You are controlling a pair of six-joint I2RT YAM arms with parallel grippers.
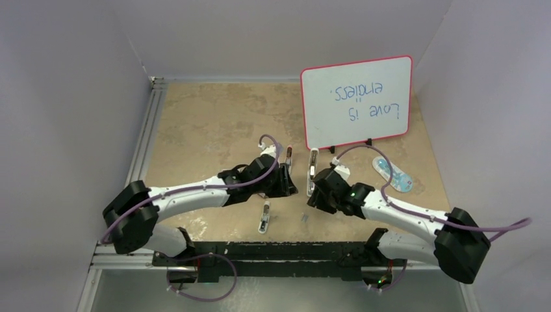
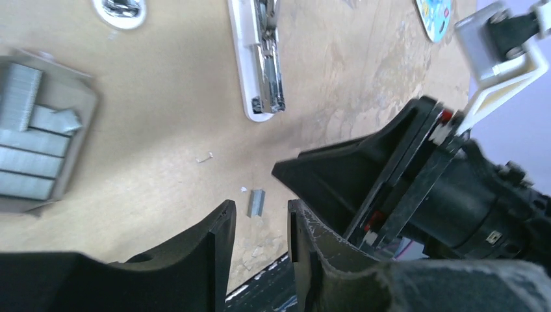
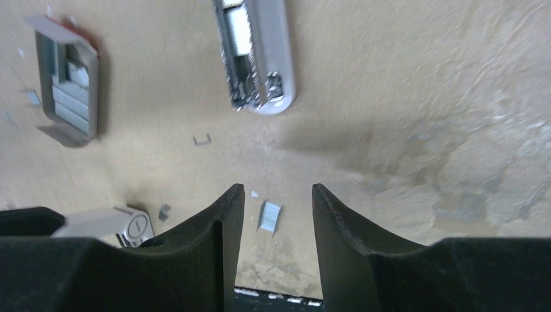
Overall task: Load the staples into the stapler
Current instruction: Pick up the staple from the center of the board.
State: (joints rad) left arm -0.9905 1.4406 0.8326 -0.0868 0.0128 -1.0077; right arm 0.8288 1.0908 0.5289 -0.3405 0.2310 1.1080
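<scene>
**Op:** The short strip [image 2: 256, 203] of staples lies flat on the table [image 2: 364, 78], loose and apart from the open stapler [image 2: 263, 65]. The rest of the staples sit in the tray [image 2: 91, 110], off to one side.

**Desk:** Who has hold of it?

**Op:** Nobody. My left gripper [image 2: 260, 208] hangs over it with its jaws part open and empty, and the strip shows in the gap. My right gripper [image 3: 278, 195] is the same: part open, empty, with what I take to be the same strip between its fingers.

**Desk:** Both arms on one strip?

**Op:** That's my worry. The two grippers are very close. If both come down they could knock together, or one finger could shove the strip away from the other.

**Desk:** And the strip itself?

**Op:** It's thin and lies flat on the top. An off-centre pinch could snap it or flick it aside. One loose staple [image 3: 203, 139] already lies nearby. I'd back one arm off first.
</scene>
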